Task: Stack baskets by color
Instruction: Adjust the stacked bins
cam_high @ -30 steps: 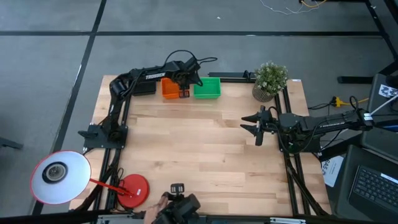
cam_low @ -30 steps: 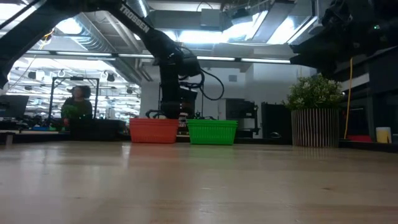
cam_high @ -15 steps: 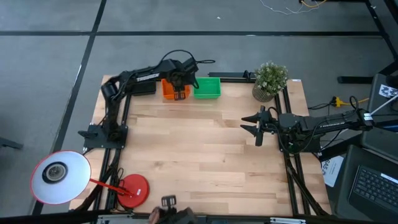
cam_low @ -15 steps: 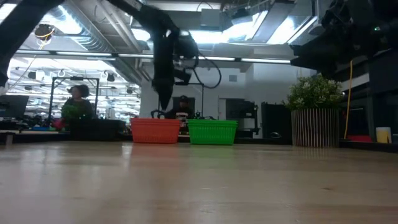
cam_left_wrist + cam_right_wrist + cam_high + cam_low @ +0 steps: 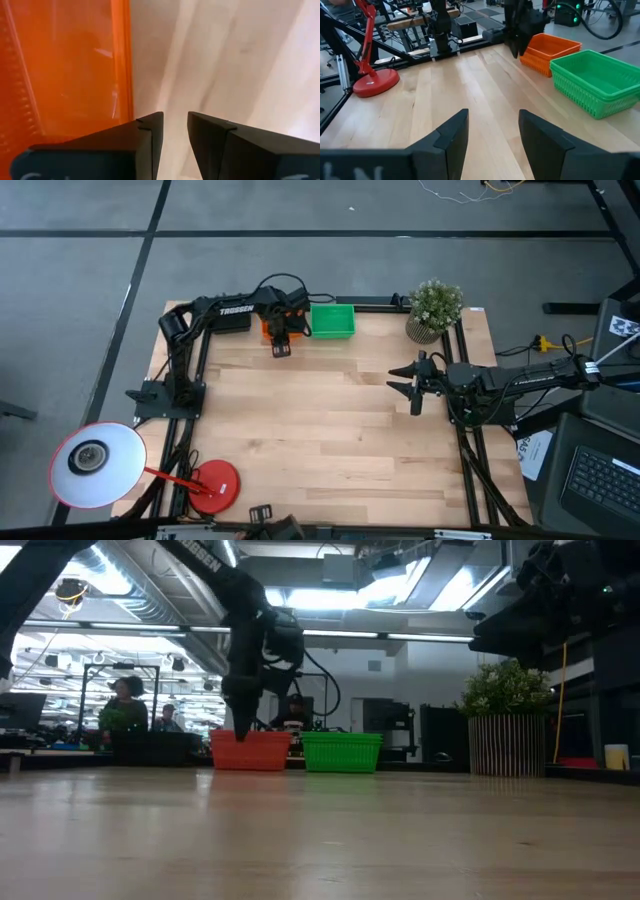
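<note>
An orange basket and a green basket stand side by side on their bottoms at the table's far edge; the left arm covers much of the orange one from above. My left gripper points down over bare wood just on the near side of the orange basket. Its fingers stand a little apart with nothing between them. In the low view it hangs in front of the orange basket's left part. My right gripper waits open at the table's right side, level, with nothing between its fingers.
A potted plant stands at the far right corner. A red lamp base and its white shade sit at the near left. The wide middle of the wooden table is bare wood. People show in the room behind the table.
My left gripper has come off the orange basket toward the table's near edge and a little to the left, turning its wrist as it went. It now hangs over bare wood beside the basket. Both baskets have stayed in place.
</note>
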